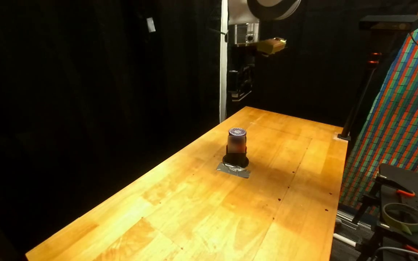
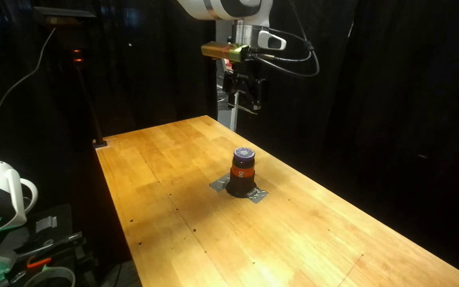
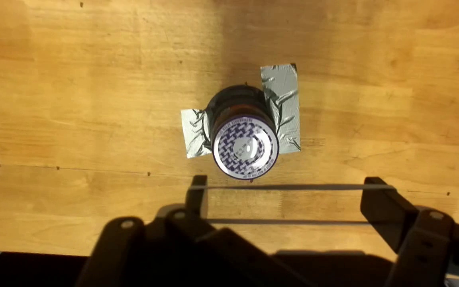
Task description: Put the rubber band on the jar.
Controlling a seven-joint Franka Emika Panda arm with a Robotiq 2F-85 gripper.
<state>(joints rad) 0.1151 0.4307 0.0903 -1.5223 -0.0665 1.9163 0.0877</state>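
The jar stands upright on the wooden table, dark with an orange label and a purple-white patterned lid. It shows in both exterior views and from above in the wrist view. A black holder surrounds its lower part. My gripper is open, above the table and higher than the jar. In the wrist view my gripper has a pale rubber band stretched around both fingers as two near-parallel strands. The lid lies just beyond the band, nearer the left finger. The fingers are lost in darkness in an exterior view.
Grey tape strips fix the holder to the wooden table. A dark camera stand is at the table's far corner. A side cart with a tape roll stands beside the table. Black curtains surround the area.
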